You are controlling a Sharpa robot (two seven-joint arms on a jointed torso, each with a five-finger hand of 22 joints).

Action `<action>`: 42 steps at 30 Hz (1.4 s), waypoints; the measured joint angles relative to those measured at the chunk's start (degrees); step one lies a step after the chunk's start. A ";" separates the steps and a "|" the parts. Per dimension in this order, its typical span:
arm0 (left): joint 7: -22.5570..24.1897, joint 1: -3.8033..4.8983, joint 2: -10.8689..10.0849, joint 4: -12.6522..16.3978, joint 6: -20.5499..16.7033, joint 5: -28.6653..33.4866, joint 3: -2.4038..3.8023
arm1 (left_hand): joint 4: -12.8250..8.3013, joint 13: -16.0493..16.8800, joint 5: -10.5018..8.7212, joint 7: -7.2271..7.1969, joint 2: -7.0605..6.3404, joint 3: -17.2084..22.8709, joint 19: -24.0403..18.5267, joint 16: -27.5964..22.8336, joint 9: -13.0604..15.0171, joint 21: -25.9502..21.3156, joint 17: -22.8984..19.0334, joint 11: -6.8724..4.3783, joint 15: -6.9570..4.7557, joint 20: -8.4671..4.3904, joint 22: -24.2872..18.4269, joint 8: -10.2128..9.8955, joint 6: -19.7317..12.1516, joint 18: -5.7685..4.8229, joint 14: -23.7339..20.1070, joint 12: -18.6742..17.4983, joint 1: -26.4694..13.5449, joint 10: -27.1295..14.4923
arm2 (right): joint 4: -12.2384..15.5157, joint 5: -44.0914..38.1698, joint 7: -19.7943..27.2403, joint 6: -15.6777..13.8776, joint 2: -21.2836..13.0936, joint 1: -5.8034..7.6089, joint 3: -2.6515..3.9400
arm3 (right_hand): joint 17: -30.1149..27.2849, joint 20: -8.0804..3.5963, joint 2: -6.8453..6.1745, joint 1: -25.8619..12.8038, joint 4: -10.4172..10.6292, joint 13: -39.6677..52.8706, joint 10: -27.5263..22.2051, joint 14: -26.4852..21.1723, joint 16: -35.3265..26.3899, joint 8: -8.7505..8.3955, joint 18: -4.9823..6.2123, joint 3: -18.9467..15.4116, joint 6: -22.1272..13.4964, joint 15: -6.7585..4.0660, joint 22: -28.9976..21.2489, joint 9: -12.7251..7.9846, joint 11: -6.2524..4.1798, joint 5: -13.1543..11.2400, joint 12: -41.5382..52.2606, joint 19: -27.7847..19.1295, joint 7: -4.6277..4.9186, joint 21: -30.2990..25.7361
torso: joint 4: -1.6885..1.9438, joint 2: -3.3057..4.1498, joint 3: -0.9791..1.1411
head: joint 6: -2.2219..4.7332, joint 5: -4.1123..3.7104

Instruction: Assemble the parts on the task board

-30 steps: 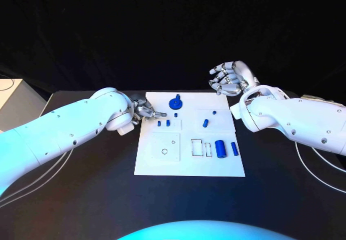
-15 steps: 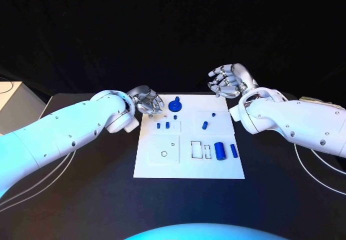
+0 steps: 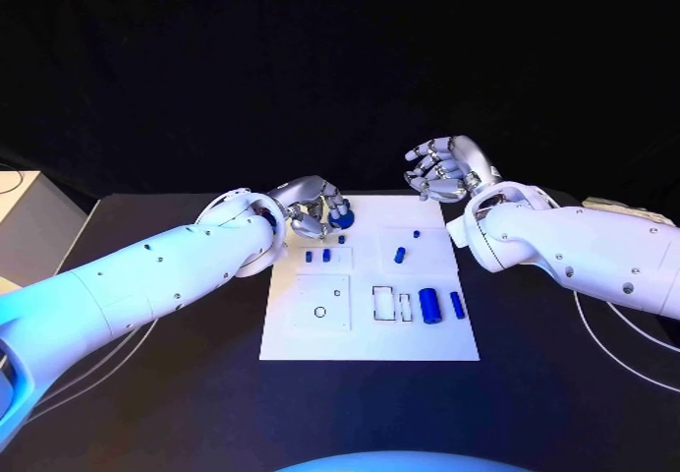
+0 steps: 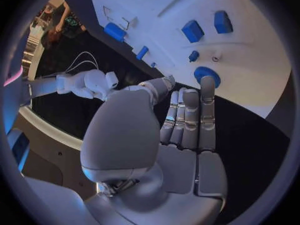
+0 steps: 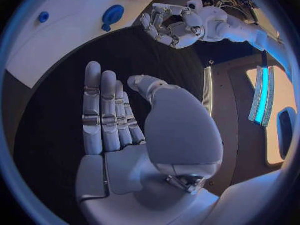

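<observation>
Head view, both silver robot hands, left and right, partly open (apparently empty), flat white task board.

No readable writing

The white board, its blue pieces and both arms carry no letters, numbers, labels or brand marks that can be made out in any view.

Task board matt white; parts glossy blue plastic.

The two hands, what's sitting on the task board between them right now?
In the head view, the task board's far edge runs between the left hand and right hand; a small blue part stands there, nearer the left hand.
</observation>
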 measured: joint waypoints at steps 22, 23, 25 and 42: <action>-2.11 -0.09 3.70 -4.33 2.67 -12.53 -0.77 | -0.54 -1.75 0.00 -1.11 -1.32 0.24 6.80 8.24 -1.73 6.72 7.43 -0.11 -0.59 -0.09 6.29 -1.94 1.51 -0.01 6.88 -0.67 -2.21 -1.95 | 0.56 0.10 0.11 -0.01 -0.03 0.12 0.01 | 0.09 0.00 0.00 0.00 0.00 -0.07 0.00 0.00 0.00 0.00 0.00 0.00 0.00 0.00 -0.06 -0.06 0.00 0.00 0.00 0.00 0.00 0.00 | -0.04 0.09 0.07 | -0.11 -0.48; -2.14 -0.09 3.71 -4.37 2.72 -12.59 -0.77 | -0.54 -1.76 0.00 -1.11 -1.32 0.24 6.81 8.24 -1.73 6.72 7.43 -0.11 -0.47 -0.08 6.37 -1.94 1.51 -0.01 7.00 -0.67 -2.21 -1.95 | 0.56 0.10 0.11 -0.01 -0.03 0.13 0.01 | 0.09 0.00 0.00 0.00 0.00 -0.07 0.00 0.00 0.00 0.00 0.00 0.00 0.00 0.00 -0.06 -0.06 0.00 0.00 0.00 0.00 0.00 0.00 | -0.03 0.09 0.08 | -0.14 -0.51; -2.37 -0.09 3.83 -4.62 3.12 -12.91 -0.77 | -0.54 -1.81 0.00 -1.11 -1.27 0.24 6.80 8.24 -1.73 6.88 7.44 -0.11 -0.39 -0.08 6.50 -1.94 1.51 -0.01 7.08 -0.67 -2.26 -1.95 | 0.60 0.10 0.12 -0.01 -0.03 0.15 0.01 | 0.09 0.00 0.00 0.00 0.00 -0.07 0.00 0.00 0.00 0.00 0.00 0.00 0.00 0.00 -0.06 -0.06 0.00 0.00 0.00 0.00 0.00 0.00 | -0.02 0.08 0.08 | -0.20 -0.57; -3.18 -0.10 5.60 -6.74 4.90 -13.84 -0.90 | -1.02 -3.13 0.00 -0.59 -1.01 1.38 8.65 9.61 -2.23 9.12 7.94 -0.20 -0.17 0.12 8.83 -2.66 3.47 0.00 8.12 -1.87 -2.52 -0.16 | 0.95 0.12 0.14 -0.04 -0.07 0.61 0.02 | 0.07 0.00 0.00 0.00 0.00 -0.06 0.00 -0.01 0.00 0.00 0.00 0.00 0.00 0.01 -0.05 -0.06 0.00 0.00 0.00 0.00 0.00 0.00 | -0.23 0.32 0.03 | -0.37 -0.87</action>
